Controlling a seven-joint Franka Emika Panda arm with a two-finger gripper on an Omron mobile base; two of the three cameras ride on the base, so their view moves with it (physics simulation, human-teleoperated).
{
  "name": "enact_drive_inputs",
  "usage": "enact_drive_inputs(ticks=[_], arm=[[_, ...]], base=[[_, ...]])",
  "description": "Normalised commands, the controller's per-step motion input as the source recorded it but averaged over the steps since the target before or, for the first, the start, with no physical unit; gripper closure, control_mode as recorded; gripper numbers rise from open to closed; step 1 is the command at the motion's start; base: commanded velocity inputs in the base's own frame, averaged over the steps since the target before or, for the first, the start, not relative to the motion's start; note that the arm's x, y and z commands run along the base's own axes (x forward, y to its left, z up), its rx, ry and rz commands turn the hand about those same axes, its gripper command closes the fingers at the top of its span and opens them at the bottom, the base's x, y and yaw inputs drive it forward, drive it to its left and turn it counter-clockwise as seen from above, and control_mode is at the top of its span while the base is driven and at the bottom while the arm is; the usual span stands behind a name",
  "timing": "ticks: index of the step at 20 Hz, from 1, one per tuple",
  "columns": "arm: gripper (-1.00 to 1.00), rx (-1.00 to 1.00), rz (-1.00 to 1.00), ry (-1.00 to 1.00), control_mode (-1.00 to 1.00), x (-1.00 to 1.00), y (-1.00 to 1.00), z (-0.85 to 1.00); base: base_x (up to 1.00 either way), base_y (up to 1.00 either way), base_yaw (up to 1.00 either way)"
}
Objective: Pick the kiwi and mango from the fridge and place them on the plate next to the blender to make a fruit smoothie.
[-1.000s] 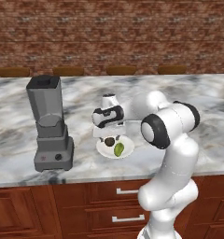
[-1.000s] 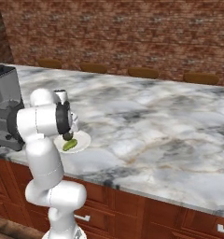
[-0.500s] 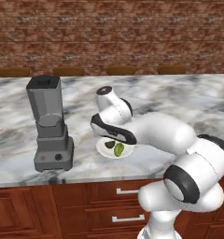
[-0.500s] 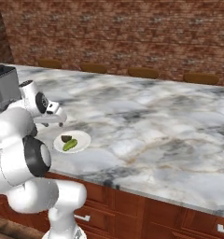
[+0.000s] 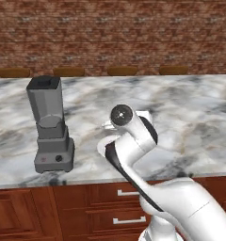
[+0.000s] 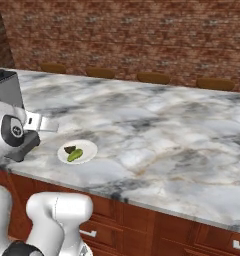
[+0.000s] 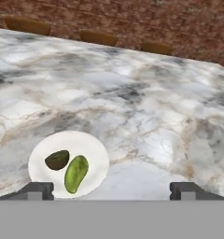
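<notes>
Fingers of the two-finger gripper stood spread wide, holding nothing. Just beyond them, the round white plate carried the dark brown kiwi beside the long green mango, so placing seemed finished. Grey-veined marble counter held the plate near the grey blender; a red brick wall rose behind.

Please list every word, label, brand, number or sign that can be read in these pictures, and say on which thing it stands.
There is no readable text.
The blender: no readable brand or marks at its knob.
The plate, the kiwi and the mango: no label.
The marble counter and the brick wall: no signs.
</notes>
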Motion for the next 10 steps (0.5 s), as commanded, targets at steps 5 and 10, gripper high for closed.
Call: enact_drive_inputs(ticks=[5, 10], arm=[[-1.0, 0.01, 0.0, -0.45, -1.0, -1.0, -0.83, 1.0], [-1.0, 0.12, -0.02, -0.37, -1.0, -1.0, -0.97, 0.91]], base=[[0.0, 0.0, 0.0], [0.0, 0.0, 0.0]])
